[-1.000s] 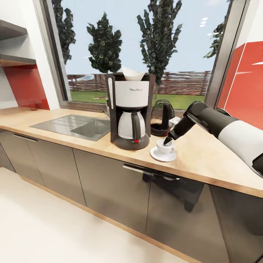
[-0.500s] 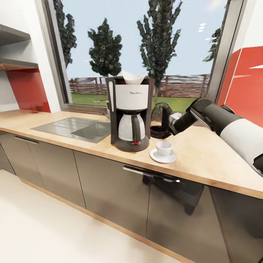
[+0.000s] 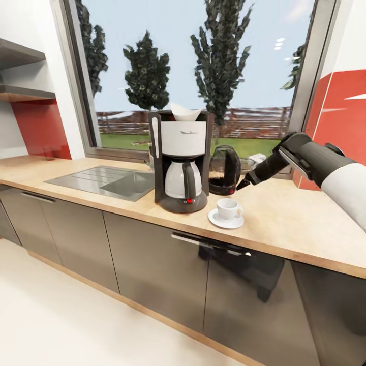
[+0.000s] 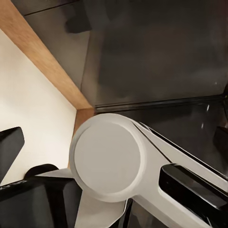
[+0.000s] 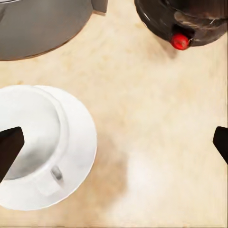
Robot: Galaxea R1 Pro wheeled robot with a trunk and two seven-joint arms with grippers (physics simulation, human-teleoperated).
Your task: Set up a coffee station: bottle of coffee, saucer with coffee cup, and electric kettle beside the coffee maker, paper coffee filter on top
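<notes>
The coffee maker (image 3: 182,162) stands on the kitchen countertop (image 3: 284,218) with a white paper coffee filter (image 3: 185,113) on top. Just right of it sits the dark electric kettle (image 3: 224,170), whose black base (image 5: 190,19) has a red switch. In front of both, the coffee cup (image 3: 227,207) (image 5: 28,137) rests on the saucer (image 3: 225,220) (image 5: 80,142). My right gripper (image 3: 243,184) (image 5: 114,145) hangs open above the counter, right of the kettle and clear of the cup. My left gripper (image 4: 114,142) is open, low by the cabinets. The kitchen shelf (image 3: 20,53) is at far left. The bottle of coffee is out of view.
A steel sink (image 3: 101,180) is set into the counter left of the coffee maker. A large window runs behind the counter and a red wall panel (image 3: 345,117) is at the right. Grey cabinet fronts (image 3: 152,254) and pale floor lie below.
My right gripper has let go of the cup and risen up and back to the right. The cup stays on the saucer. The head view has tilted slightly.
</notes>
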